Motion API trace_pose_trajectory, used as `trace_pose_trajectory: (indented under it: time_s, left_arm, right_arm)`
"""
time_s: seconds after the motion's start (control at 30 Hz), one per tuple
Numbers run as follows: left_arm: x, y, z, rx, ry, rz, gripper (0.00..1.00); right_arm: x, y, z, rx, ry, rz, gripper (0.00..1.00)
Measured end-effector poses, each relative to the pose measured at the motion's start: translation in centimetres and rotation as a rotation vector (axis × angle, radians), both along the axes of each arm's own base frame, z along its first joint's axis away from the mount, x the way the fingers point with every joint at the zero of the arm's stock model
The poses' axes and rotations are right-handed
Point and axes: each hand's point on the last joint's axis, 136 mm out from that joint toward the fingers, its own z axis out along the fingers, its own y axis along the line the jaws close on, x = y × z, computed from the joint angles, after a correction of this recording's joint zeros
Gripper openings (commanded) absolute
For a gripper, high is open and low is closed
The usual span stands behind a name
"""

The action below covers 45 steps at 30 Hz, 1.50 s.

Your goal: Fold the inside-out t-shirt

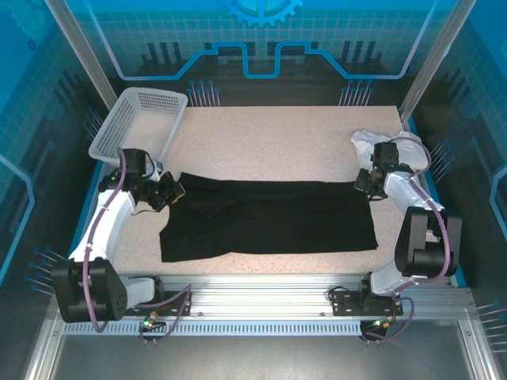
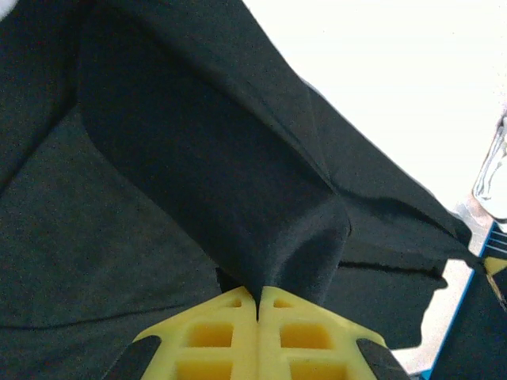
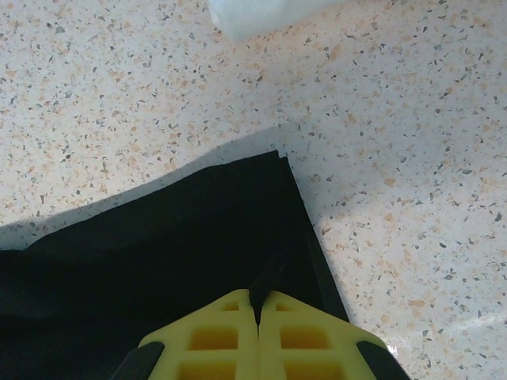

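Both grippers are clamped on the black t-shirt [image 1: 269, 218]: the left gripper [image 2: 257, 297] pinches a raised fold directly ahead of it, the right gripper [image 3: 257, 299] nips a flat corner, and the cloth stretches between them across the table [image 1: 277, 142].

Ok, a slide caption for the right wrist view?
Right tool pinching the black shirt near its corner on the speckled table, white cloth beyond.
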Motion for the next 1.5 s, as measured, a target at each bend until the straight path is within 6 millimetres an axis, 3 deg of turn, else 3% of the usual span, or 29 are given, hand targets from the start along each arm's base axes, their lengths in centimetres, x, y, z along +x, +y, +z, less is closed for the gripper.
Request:
trace_pose_trajectory:
  time_s: [0.2, 0.4, 0.57, 0.63, 0.8, 0.9, 0.97, 1.03, 1.1, 1.17, 1.23, 1.33, 1.4, 1.5]
  left_arm:
    - [-2.1, -0.6, -0.8, -0.029, 0.053, -0.012, 0.00]
    - [-3.4, -1.0, -0.3, -0.042, 0.057, -0.022, 0.00]
    - [-4.9, -1.3, -1.0, -0.053, 0.094, -0.025, 0.00]
    - [-5.5, -1.4, -1.5, -0.058, 0.111, -0.025, 0.00]
    - [-6.7, -1.7, -3.7, -0.074, 0.165, -0.021, 0.00]
    - [-7.2, -1.8, -4.8, -0.081, 0.201, -0.023, 0.00]
    - [-7.1, -1.8, -5.1, -0.082, 0.208, -0.024, 0.00]
    - [-6.8, -1.8, -5.2, -0.081, 0.200, -0.024, 0.00]
    - [-6.7, -1.8, -5.3, -0.081, 0.204, -0.025, 0.00]
    - [-6.6, -1.8, -5.5, -0.082, 0.211, -0.025, 0.00]
    - [-6.5, -1.8, -5.6, -0.082, 0.210, -0.025, 0.00]
    - [-6.3, -1.7, -5.6, -0.080, 0.202, -0.026, 0.00]
    - [-6.2, -1.7, -5.5, -0.080, 0.199, -0.026, 0.00]
    - [-6.1, -1.7, -5.5, -0.079, 0.193, -0.026, 0.00]
  right_arm:
    - [-0.2, -0.3, -1.3, -0.009, 0.044, -0.007, 0.04]
    - [-0.5, -0.6, -1.4, -0.028, 0.060, -0.016, 0.04]
    - [-0.8, -0.8, -1.7, -0.035, 0.081, -0.020, 0.06]
    - [-0.8, -0.8, -1.9, -0.034, 0.090, -0.019, 0.13]
    - [-0.9, -0.7, -2.4, -0.034, 0.116, -0.009, 0.45]
    - [-0.7, 0.4, -0.9, -0.074, 0.063, 0.055, 0.63]
    - [-0.6, 2.7, 1.3, -0.101, -0.011, 0.149, 0.69]
    - [-0.1, 6.8, 4.0, -0.127, -0.124, 0.300, 0.74]
    - [0.0, 14.2, 7.0, -0.120, -0.263, 0.536, 0.81]
    - [-1.1, 21.5, 8.4, -0.097, -0.359, 0.757, 0.84]
    - [-3.4, 29.0, 8.1, -0.069, -0.414, 0.973, 0.85]
    - [-7.1, 37.7, 6.0, -0.034, -0.452, 1.206, 0.88]
    - [-9.5, 41.9, 4.1, -0.026, -0.468, 1.320, 0.91]
    - [-12.1, 46.1, 2.1, -0.036, -0.498, 1.425, 0.93]
